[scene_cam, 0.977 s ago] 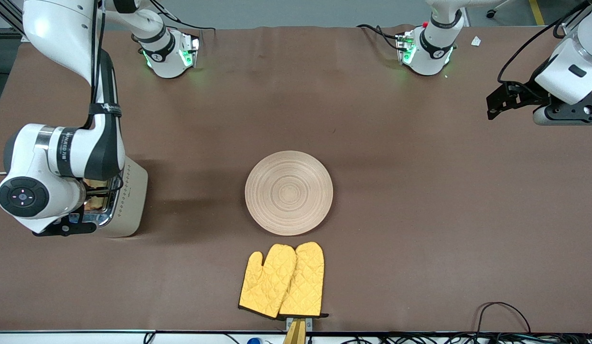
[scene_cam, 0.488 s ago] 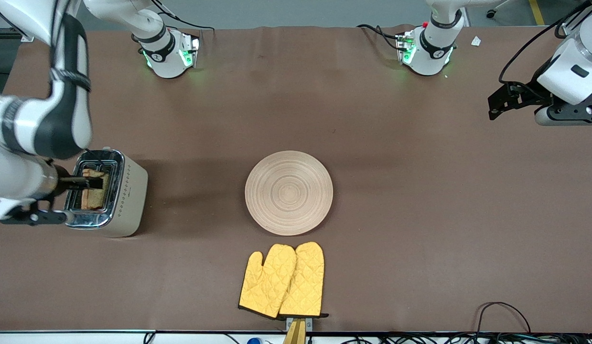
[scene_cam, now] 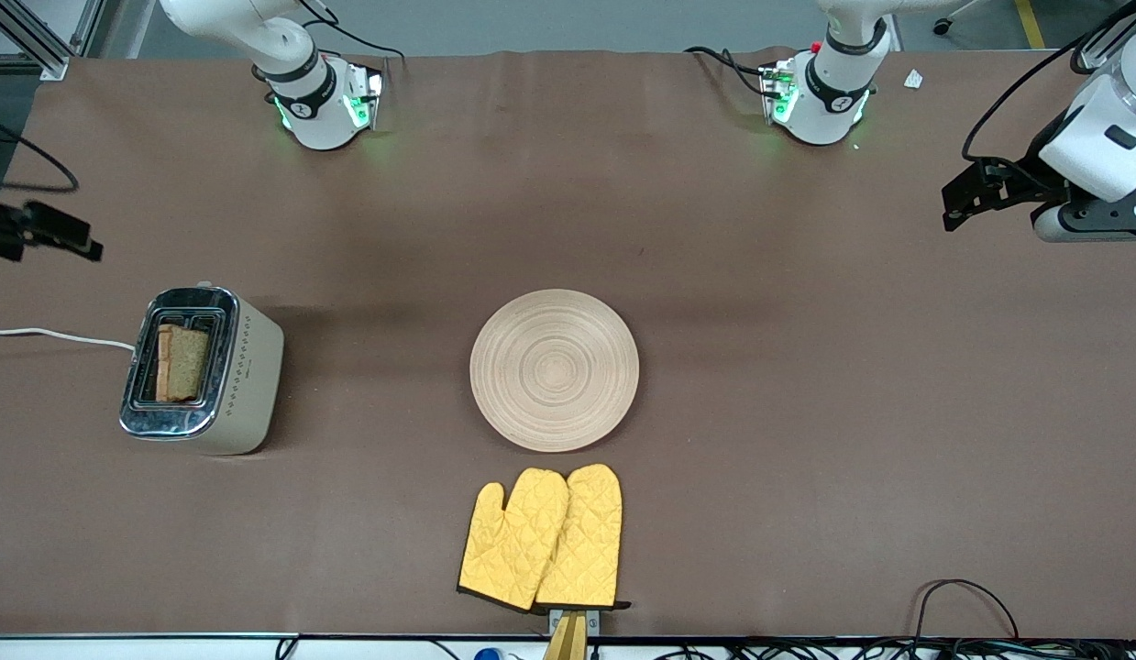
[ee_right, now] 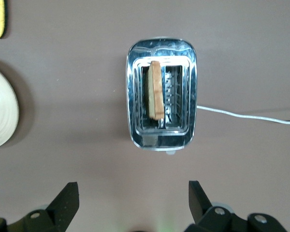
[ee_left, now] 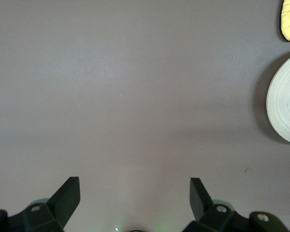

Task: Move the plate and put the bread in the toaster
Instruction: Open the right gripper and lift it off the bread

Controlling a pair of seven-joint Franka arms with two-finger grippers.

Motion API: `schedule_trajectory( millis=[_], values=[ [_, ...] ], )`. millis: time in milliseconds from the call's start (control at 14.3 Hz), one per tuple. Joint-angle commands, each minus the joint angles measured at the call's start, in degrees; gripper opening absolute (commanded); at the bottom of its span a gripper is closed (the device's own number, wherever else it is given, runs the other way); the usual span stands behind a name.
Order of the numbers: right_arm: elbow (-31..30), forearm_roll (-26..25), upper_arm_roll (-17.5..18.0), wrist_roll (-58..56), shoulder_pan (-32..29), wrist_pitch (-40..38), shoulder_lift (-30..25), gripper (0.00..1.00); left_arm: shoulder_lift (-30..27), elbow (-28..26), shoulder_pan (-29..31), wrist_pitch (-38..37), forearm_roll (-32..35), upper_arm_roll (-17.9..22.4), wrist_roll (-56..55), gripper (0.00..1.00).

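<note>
My right gripper (ee_right: pixel 130 195) hangs above the cream-beige two-slot toaster with the shiny chrome top (scene_cam: pixel 201 371), fingers spread wide and holding nothing. The slice of light brown speckled bread with the darker crust (scene_cam: pixel 184 363) stands on edge in one slot, its upper part showing above the chrome, the other slot bare. The toaster sits toward the right arm's end of the table, its white cord (scene_cam: pixel 54 336) trailing off the edge.

My left gripper (ee_left: pixel 134 193) waits over bare brown table (scene_cam: pixel 806 385) at the left arm's end, fingers also wide apart and empty.

The round, shallow, light beige plate with concentric ring grooves (scene_cam: pixel 555 369) lies flat mid-table, well apart from the toaster. Just nearer the front camera is a pair of yellow quilted oven mitts (scene_cam: pixel 542 537).

I judge the bread soft and light, easily crushed, so I would pinch it gently across its flat faces near the top crust. The plate looks stiff, light and smooth; lying flat, it offers only its rim, so I would close over the edge, one finger under the lip. The bread looks placed, so little seems left.
</note>
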Motion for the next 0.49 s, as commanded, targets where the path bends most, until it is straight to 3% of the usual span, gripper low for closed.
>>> schedule_trajectory(
  millis=[0,419],
  values=[
    [-4.1,-2.0,1.3,3.4,1.2,1.4,-2.3,1.0,-0.9,-0.1,0.4,0.0,-0.2,-0.1,0.9,1.0],
    [-4.9,-2.1,1.5,9.4,5.5,1.5,-4.1,1.0,-0.8,0.7,1.1,0.0,-0.2,-0.1,0.9,1.0]
  ],
)
